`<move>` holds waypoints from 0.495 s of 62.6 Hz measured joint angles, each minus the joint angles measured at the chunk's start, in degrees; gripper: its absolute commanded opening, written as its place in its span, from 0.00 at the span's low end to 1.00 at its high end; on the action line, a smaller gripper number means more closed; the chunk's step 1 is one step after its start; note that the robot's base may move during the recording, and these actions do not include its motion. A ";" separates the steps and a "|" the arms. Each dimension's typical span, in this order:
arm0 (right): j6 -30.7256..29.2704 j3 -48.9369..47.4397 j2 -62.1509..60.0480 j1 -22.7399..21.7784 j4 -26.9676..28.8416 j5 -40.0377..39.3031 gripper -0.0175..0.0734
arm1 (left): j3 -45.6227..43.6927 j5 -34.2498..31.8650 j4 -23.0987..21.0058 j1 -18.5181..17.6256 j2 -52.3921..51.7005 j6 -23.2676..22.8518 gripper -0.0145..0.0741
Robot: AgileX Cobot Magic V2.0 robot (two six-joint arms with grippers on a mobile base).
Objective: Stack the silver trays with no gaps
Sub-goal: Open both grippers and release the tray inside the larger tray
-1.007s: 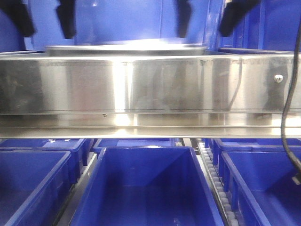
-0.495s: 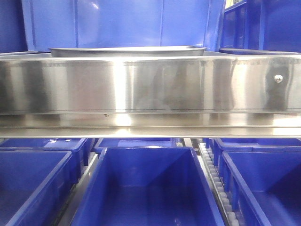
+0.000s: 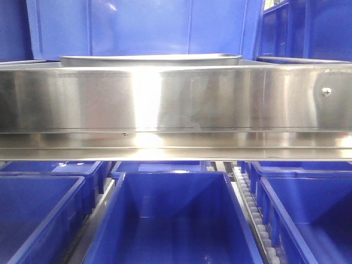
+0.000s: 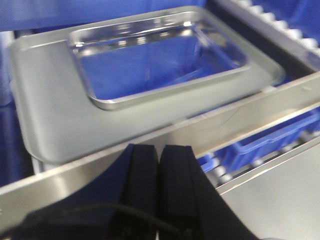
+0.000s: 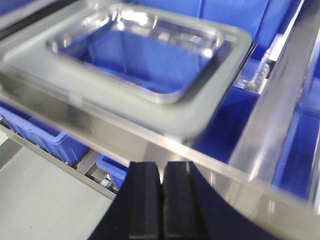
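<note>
From my wrist views the silver trays (image 4: 160,50) look nested on a grey platform (image 4: 60,125), one shiny basin with one rim line and no gap that I can make out, so I judge the stacking done or nearly so; how many trays lie there I cannot tell; the stack sits at twelve o'clock of my left gripper (image 4: 160,190) and eleven o'clock of my right gripper (image 5: 162,200); both hang back on the near side of the steel band (image 3: 176,99), pads pressed together, holding nothing.

One silver tray stack (image 4: 165,55), two closed grippers (image 4: 159,165) (image 5: 159,182), several blue bins (image 3: 173,220), one steel band (image 3: 176,104)
</note>
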 measured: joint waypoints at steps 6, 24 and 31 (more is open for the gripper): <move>-0.83 8.41 -7.43 0.00 0.00 -5.00 0.25 | 6.60 -4.12 -0.24 -1.60 -5.56 0.09 0.12; -1.81 23.57 -25.83 0.00 -0.34 -14.34 0.25 | 17.77 -9.89 -0.26 -2.94 -14.24 0.09 0.11; -1.90 24.28 -26.80 0.00 -0.49 -15.01 0.25 | 17.98 -10.48 -0.26 -2.94 -14.36 0.09 0.11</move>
